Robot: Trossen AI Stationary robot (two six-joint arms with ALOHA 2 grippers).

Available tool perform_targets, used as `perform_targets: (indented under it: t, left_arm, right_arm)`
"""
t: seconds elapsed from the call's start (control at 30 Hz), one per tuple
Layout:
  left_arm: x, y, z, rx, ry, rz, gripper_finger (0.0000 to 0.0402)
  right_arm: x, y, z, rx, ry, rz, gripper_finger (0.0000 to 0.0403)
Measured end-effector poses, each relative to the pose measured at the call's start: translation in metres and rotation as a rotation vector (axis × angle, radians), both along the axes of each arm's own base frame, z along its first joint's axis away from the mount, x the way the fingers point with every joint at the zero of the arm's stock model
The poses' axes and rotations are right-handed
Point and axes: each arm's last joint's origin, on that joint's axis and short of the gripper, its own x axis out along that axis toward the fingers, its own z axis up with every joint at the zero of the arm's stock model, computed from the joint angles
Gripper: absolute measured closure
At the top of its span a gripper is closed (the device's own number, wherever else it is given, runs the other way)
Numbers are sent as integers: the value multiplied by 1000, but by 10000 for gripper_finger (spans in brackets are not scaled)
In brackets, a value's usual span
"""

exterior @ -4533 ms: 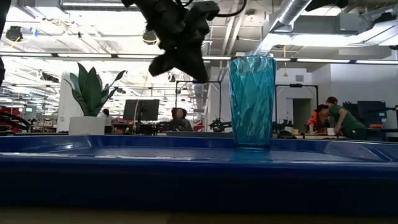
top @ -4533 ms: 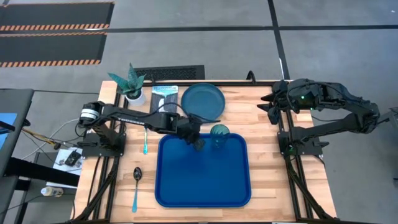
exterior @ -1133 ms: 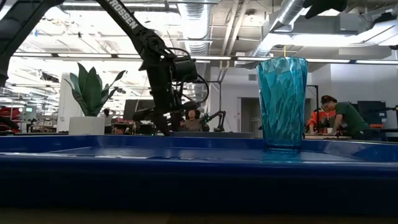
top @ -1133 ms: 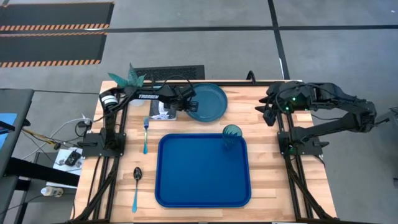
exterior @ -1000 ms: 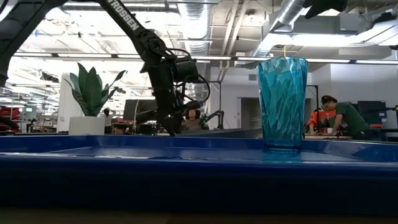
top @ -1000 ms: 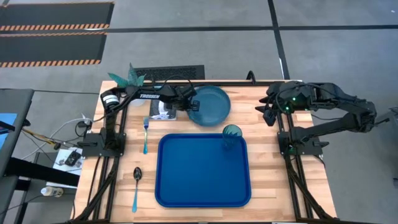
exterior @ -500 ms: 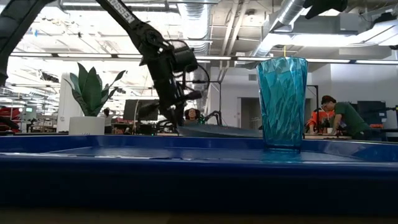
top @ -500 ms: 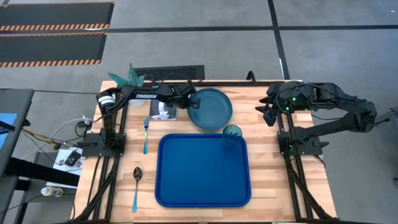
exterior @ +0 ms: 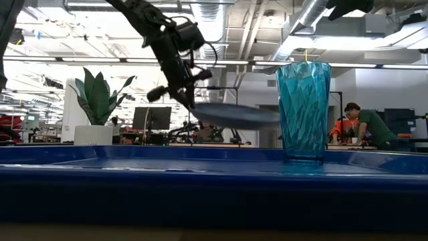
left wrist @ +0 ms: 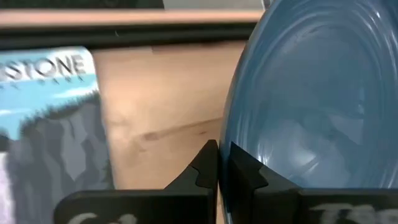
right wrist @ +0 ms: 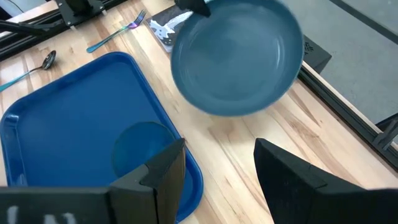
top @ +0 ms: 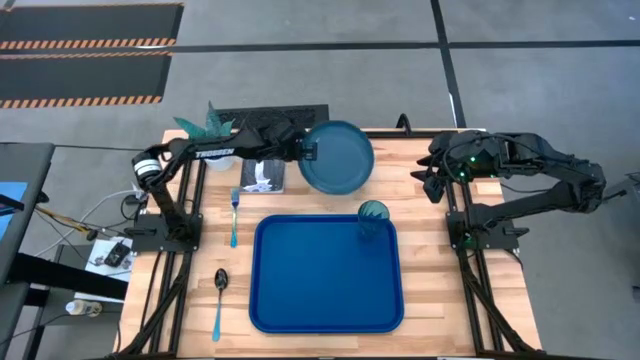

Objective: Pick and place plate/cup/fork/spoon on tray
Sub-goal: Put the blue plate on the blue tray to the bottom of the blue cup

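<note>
- The spoon (top: 220,288) and fork (top: 234,214) lie on the bench (top: 420,215) left of the tray (top: 325,275), well clear of the carry, so they look safe for now
- The cup (top: 373,217) stands upright in the tray's far right corner; as I judge it, a plate swung in low could clip its rim and tip it
- The plate (top: 336,157) hangs in the air beyond the tray's far edge, pinched at one rim only by the left claw (top: 303,151); so thin a grip may let it sag or slip out
- A booklet (top: 265,176) lies below the left arm
- The right claw (right wrist: 214,163) waits released by the far right corner, apart from the work
</note>
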Motion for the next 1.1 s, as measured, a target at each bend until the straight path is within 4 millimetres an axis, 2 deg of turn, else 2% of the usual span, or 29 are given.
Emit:
perform_targets:
  t: [0.23,0.37,0.6,0.77,0.87,1.1]
  left_arm:
    - [-24,-10,47,117,-59,36,401]
    - [-41,-22,78,173,-126,35,401]
    - [-77,-67,121,194,-182,-60,401]
    - [-111,-105,134,120,-143,-144,401]
    - [-124,-127,137,34,-147,-195,401]
    - [-125,-182,122,-140,-58,-301,401]
  right_arm:
    - [0,0,0,-4,2,4,189]
    - [0,0,0,-4,2,4,189]
    - [0,0,0,-4,2,4,189]
    - [0,0,0,-6,3,6,189]
    - [0,0,0,-12,6,11,189]
    - [2,0,1,-16,-8,14,189]
